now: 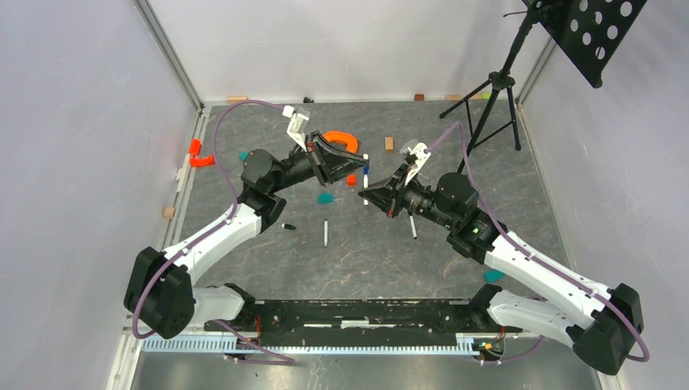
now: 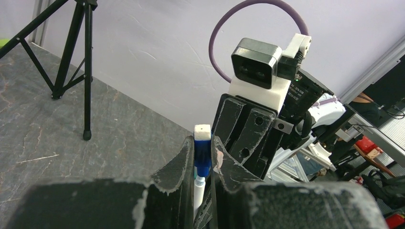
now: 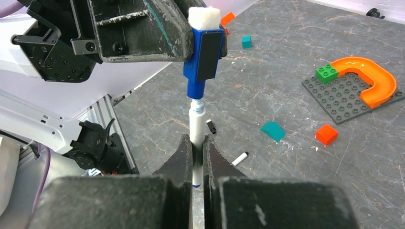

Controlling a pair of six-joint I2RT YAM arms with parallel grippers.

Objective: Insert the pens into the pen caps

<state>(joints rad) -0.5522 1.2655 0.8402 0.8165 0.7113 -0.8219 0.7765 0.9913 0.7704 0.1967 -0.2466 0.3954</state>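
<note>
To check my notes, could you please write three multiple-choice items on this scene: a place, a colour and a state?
1. Where does the green brick sit? A) on the grey baseplate, beside the orange curve B) in a claw C) on the tripod
2. What colour is the cap in the left claw? A) black B) blue C) red
3. How is the right claw? A) open, empty B) shut on the white pen C) shut on a teal piece
Answers: 1 A, it sits on the baseplate's corner; 2 B, blue in both wrist views; 3 B, the pen is pinched in it.
</note>
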